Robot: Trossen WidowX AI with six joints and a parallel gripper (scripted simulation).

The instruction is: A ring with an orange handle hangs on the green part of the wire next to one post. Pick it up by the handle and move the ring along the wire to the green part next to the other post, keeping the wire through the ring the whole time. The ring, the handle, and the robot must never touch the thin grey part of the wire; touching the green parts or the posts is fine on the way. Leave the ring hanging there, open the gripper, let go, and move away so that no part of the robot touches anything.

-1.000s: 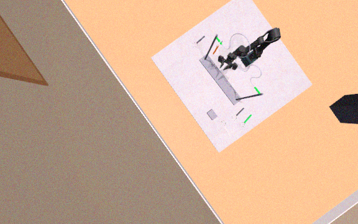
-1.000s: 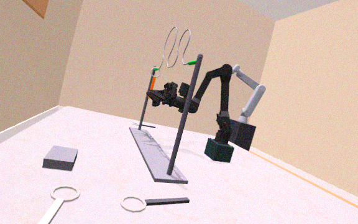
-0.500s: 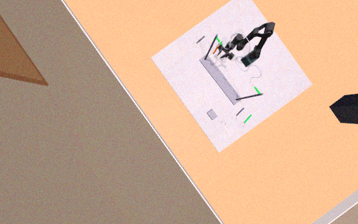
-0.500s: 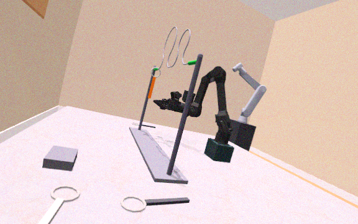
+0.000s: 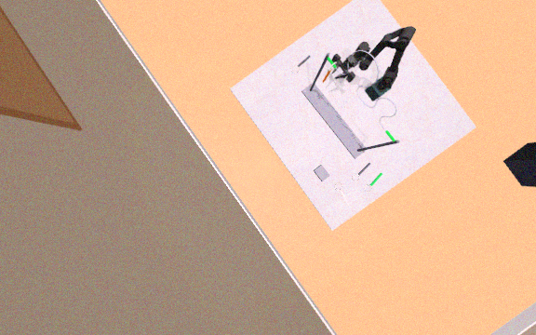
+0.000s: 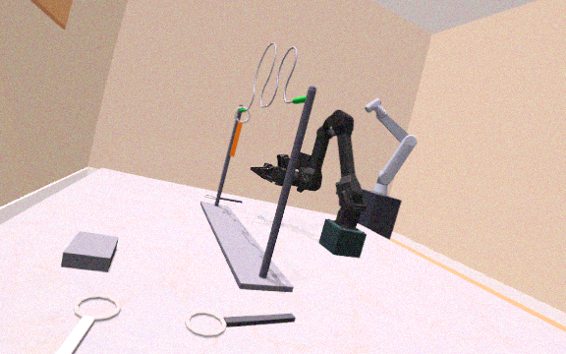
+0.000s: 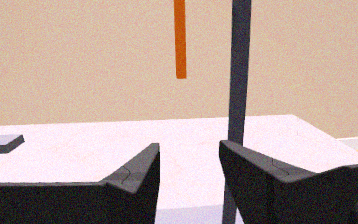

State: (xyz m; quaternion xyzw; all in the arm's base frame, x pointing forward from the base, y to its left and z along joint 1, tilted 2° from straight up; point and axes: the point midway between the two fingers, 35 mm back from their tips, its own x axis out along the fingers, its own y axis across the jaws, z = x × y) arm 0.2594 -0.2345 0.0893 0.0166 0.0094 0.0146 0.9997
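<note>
The orange handle [image 5: 327,75] [image 6: 236,140] [image 7: 180,40] hangs down from its ring [image 6: 249,118]. The ring hangs around the green part [image 5: 331,62] [image 6: 242,110] beside the far post [image 5: 319,72] [image 6: 225,167] [image 7: 239,75]. My gripper [image 5: 336,73] [image 6: 257,169] [image 7: 189,149] is partly open and empty. It is on the robot's side of the handle and lower than the handle's bottom end. In the wrist view the handle is ahead, above the gap between the fingers. The other green part [image 5: 391,136] [image 6: 299,100] is at the near post [image 5: 377,146] [image 6: 288,182].
The thin grey wire [image 6: 255,84] runs in tall loops between the green parts. The grey base [image 5: 335,123] [image 6: 234,251] carries both posts. A grey block [image 5: 321,173] [image 6: 89,244] [image 7: 2,142] and several loose ringed handles lie on the table. A pale arm [image 6: 397,159] stands behind.
</note>
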